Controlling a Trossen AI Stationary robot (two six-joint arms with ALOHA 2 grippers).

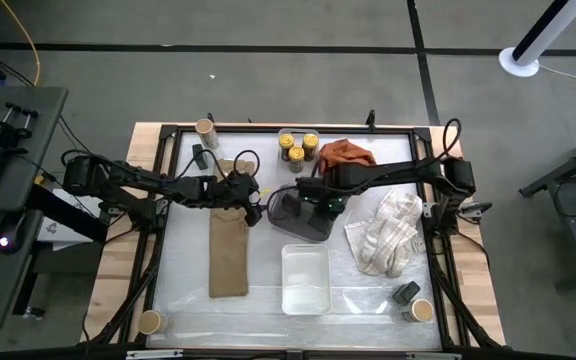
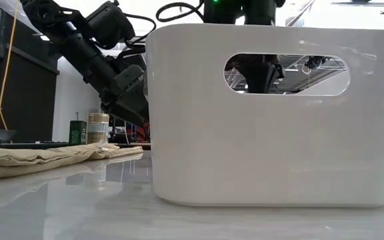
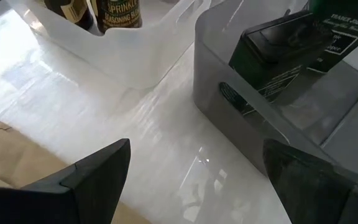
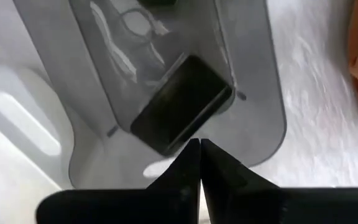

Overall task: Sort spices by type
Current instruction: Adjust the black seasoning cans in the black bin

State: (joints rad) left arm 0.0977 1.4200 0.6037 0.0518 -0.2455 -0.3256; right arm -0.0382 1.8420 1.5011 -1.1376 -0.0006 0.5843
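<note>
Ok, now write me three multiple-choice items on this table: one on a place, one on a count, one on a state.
1. The right gripper hangs over:
A. the white tray
B. the grey tray
C. the orange cloth

2. Yellow-lidded jars in the high view:
A. one
B. five
C. three

3. The left gripper is:
A. open
B. shut on a jar
C. shut on a tin

Answers:
1. B: the right gripper points down into the grey tray.
2. C: three yellow-lidded jars stand clustered together.
3. A: the left gripper has its fingers wide apart with nothing between them.
</note>
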